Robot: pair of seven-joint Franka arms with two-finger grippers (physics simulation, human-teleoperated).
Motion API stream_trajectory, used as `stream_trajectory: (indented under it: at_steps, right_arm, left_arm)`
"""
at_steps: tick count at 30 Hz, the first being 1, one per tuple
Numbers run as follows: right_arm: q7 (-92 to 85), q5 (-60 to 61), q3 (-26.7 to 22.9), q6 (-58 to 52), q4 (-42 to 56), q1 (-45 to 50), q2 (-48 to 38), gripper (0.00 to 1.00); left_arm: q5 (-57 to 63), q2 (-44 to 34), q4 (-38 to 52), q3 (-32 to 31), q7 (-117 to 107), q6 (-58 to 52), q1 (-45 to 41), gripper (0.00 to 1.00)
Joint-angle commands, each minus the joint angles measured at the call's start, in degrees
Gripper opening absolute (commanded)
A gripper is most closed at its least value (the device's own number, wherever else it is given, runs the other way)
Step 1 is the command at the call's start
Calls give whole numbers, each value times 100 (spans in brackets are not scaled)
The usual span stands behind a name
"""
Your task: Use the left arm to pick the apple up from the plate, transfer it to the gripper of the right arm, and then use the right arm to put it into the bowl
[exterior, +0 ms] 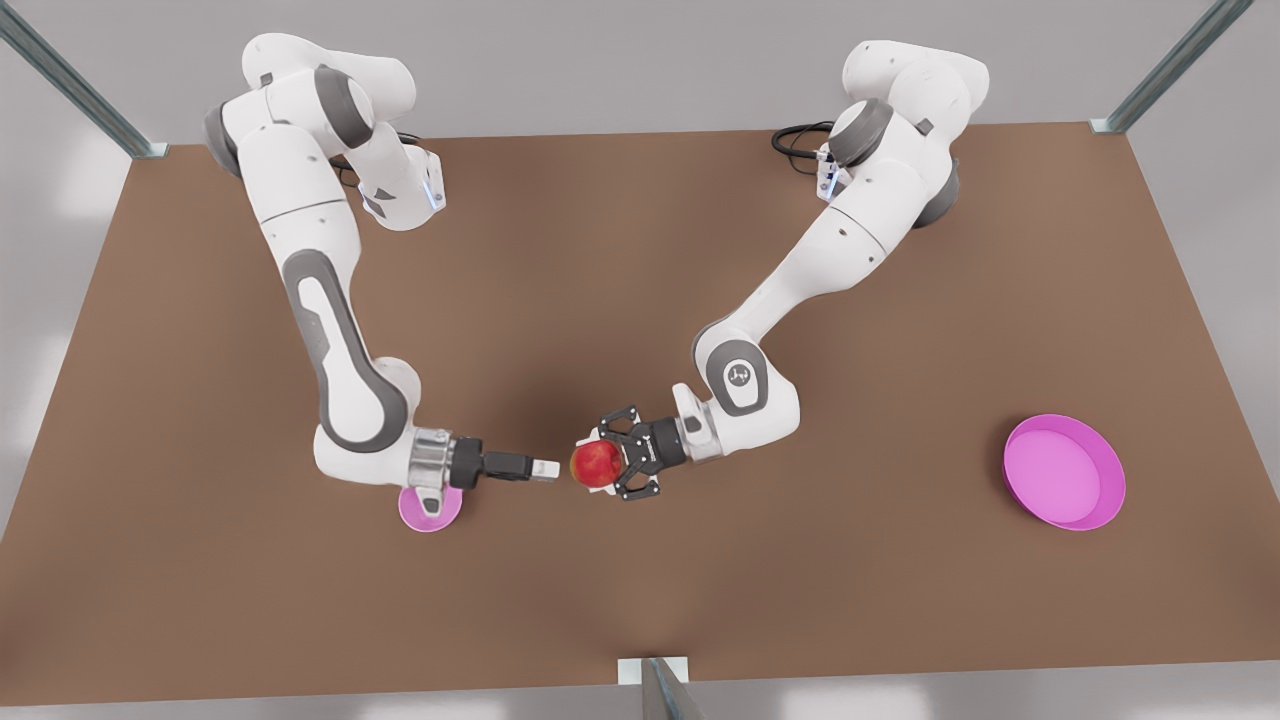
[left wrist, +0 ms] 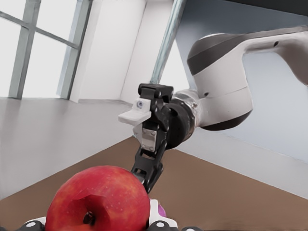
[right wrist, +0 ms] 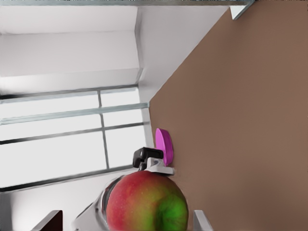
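Apple point(exterior: 596, 464): held clear of the table point(exterior: 880, 600), near mid-scene; its lower part is cut off in the left wrist view.
Left gripper point(exterior: 608, 466): clenched on the apple, on the arm at the front view's right; its fingertips point(left wrist: 161, 222) are largely cropped.
Right gripper point(exterior: 545, 468): pointed at the apple from the front view's left, just short of it; its fingers point(left wrist: 132, 115) are seen spread apart in the left wrist view, the lower one partly masked by the apple.
Bowl point(exterior: 428, 510): on the table, partly hidden beneath the right arm's wrist.
Plate point(exterior: 1065, 472): far right in the front view, well apart from both grippers; seen edge-on in the right wrist view.
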Motion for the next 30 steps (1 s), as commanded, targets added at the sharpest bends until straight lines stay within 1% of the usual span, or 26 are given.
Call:
stream_trajectory:
  at_steps: [1, 3, 10, 11, 12, 13, 15, 21, 27, 28, 29, 30]
  right_arm:
    - [-3384, 608, 19, 348, -150, 20, -19, 100]
    - [-3613, 871, 238, 533, -273, 11, -28, 100]
    - [-3868, 977, 317, 761, -291, 55, -2, 100]
    - [-3868, 1126, 432, 858, -299, 55, -2, 100]
    - [-3789, 1144, 660, 964, -387, -24, -63, 100]
    - [-3711, 1135, 713, 946, -589, -68, -194, 100]
    - [-3394, 1082, 713, 884, -773, -68, -379, 100]
    - [-3429, 1065, 713, 955, -774, 28, -362, 100]
    - [-3482, 1100, 713, 1254, -739, 222, -327, 100]
    - [-3508, 1100, 713, 1254, -730, 222, -327, 92]
    - [-3508, 1100, 713, 1254, -713, 213, -327, 80]
    - [-3508, 1091, 713, 1254, -677, 204, -318, 76]
  left_arm:
    - [-21, -9, 3, -2, 4207, -8, 4, 77]
    - [-30, -9, 3, -11, 4198, -8, -4, 77]
    - [-276, 0, 3, -55, 4215, -69, 4, 78]
    - [-276, 17, 3, -55, 4215, -69, 4, 78]
    - [-276, 17, 3, -55, 4224, -69, 4, 78]
    - [-276, 17, 3, -55, 4215, -69, 4, 78]
    - [-276, 17, 3, -55, 4215, -69, 4, 78]
    - [-276, 17, 3, -55, 4215, -69, 4, 78]
    - [-276, 17, -6, -55, 4215, -69, -4, 78]
    - [-276, 17, -6, -55, 4215, -69, -4, 78]
    - [-276, 17, -6, -46, 4215, -69, -4, 78]
    - [-276, 17, -6, -46, 4215, -69, -4, 78]
